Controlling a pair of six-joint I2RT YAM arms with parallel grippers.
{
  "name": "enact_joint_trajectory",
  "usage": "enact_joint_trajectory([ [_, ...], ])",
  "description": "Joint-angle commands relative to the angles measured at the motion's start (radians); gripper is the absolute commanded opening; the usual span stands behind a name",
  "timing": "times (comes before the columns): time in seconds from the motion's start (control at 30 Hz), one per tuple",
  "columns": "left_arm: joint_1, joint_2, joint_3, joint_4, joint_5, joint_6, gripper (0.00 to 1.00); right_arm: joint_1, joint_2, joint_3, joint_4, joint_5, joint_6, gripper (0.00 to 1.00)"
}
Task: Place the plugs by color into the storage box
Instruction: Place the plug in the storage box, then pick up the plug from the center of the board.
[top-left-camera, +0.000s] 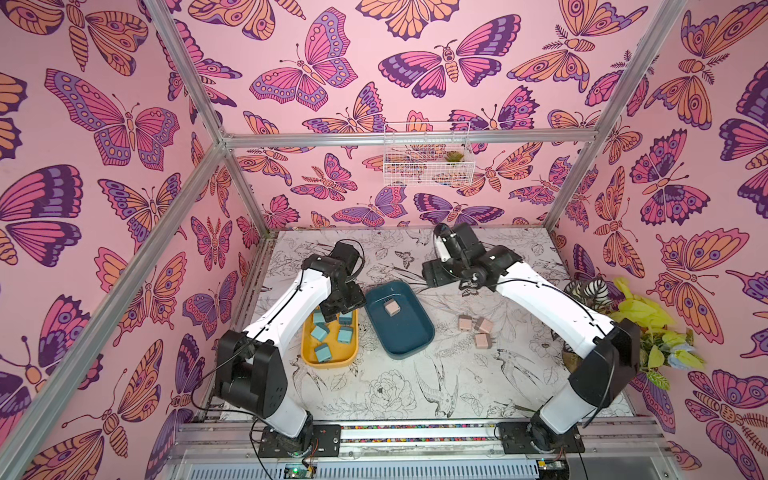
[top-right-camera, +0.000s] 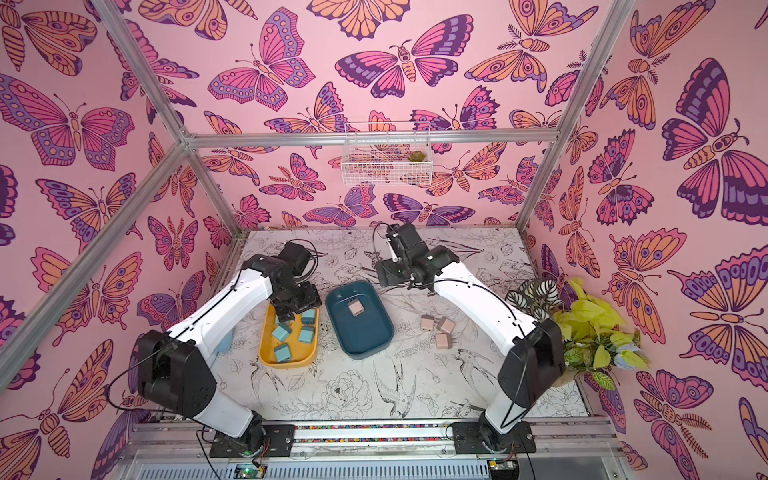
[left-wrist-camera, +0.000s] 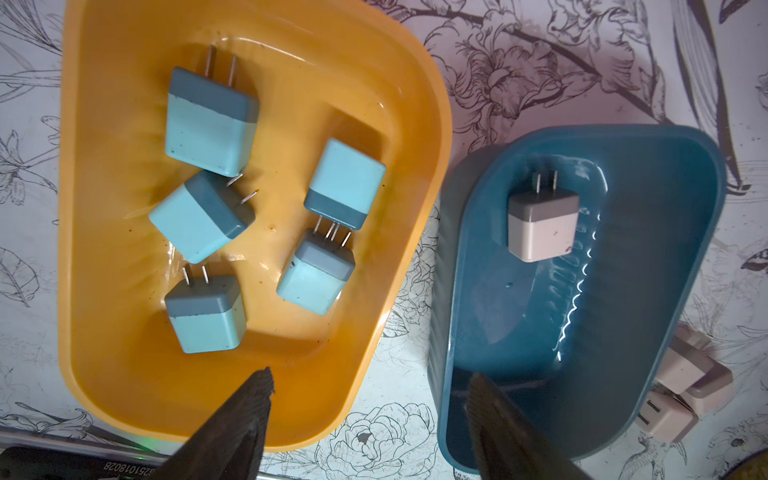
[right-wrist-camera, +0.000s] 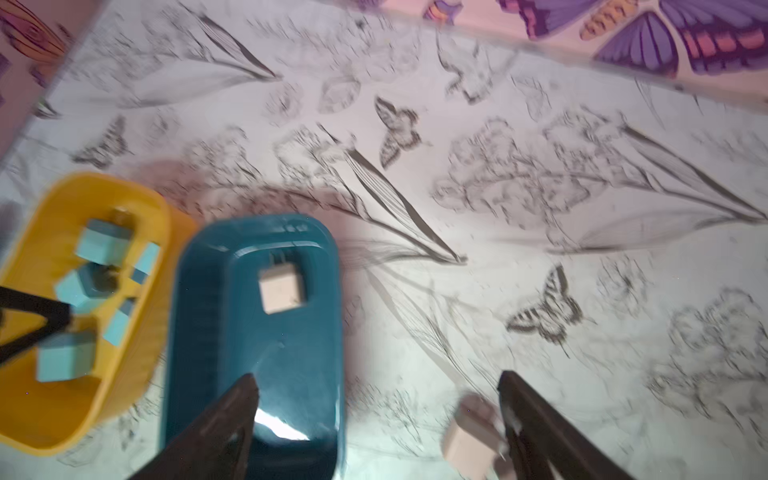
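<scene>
Left wrist view: left end effector (left-wrist-camera: 372, 376) wide over yellow tray (left-wrist-camera: 72, 291) rim; right end effector (right-wrist-camera: 376, 384) wide.

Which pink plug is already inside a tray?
The lone pink plug in the dark teal tray; the other visible pink plugs lie clustered on the table beside it.

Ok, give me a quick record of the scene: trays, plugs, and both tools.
yellow tray: five teal plugs inside
blue tray: one pink plug inside
table: three loose pink plugs visible, clustered beside blue tray
left tool: open, empty, above yellow tray's far end
right tool: open, empty
</scene>
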Motion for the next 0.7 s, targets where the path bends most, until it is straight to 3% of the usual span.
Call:
enact_joint_trajectory([
  [0.0, -0.022, 0.028, 0.026, 0.012, 0.016, 0.000, 0.76, -0.074, 0.027, -0.144, -0.162, -0.014, -0.044, 0.91],
  [0.17, -0.059, 0.072, 0.050, 0.019, 0.023, -0.011, 0.76, -0.175, 0.022, -0.243, -0.178, -0.083, 0.050, 0.91],
  [0.67, -0.080, 0.034, 0.009, 0.016, 0.012, -0.037, 0.76, -0.179, 0.224, -0.239, -0.073, -0.200, 0.212, 0.85],
])
